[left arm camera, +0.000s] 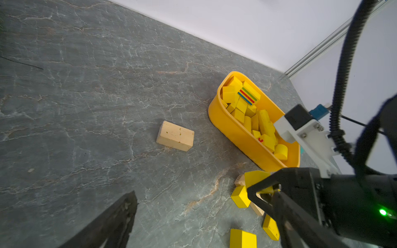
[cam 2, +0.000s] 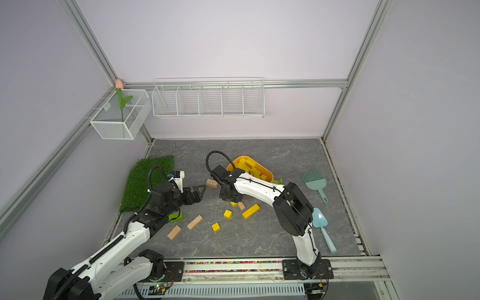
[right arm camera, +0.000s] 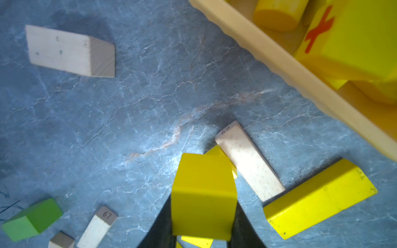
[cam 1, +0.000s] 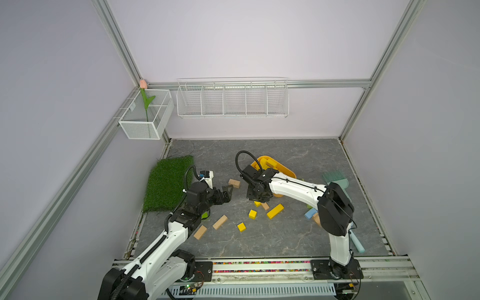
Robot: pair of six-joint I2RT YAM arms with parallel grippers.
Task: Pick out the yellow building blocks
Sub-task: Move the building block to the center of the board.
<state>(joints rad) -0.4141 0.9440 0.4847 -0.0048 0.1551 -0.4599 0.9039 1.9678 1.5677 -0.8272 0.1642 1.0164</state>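
Grip is confirmed at the right gripper [right arm camera: 203,206]: in the right wrist view we see its jaws drawn narrow and clamped on a yellow block [right arm camera: 204,193], with a black finger [right arm camera: 159,227] against each side face. The held block sits above a smaller yellow piece [right arm camera: 217,151] and beside a tan bar [right arm camera: 249,163]. In both top views we locate this gripper [cam 1: 259,198] pointing downward at mid-table, just near of the yellow-orange oval tub [cam 1: 287,170]; its body hides the held block there.

The left gripper [cam 1: 228,191] hovers left of centre with its jaws spread wide and nothing between them, close to a tan block [cam 1: 234,182].

We find most of the yellow building blocks [cam 1: 270,163] piled inside the tub. On the grey table [cam 1: 285,239], near of the right gripper, lie a long yellow bar [cam 1: 275,211] and two yellow cubes [cam 1: 252,214], apart from one another. Two tan bars [cam 1: 220,222] lie further near-left, and a green block [cam 2: 176,217] is partly hidden under the left arm.
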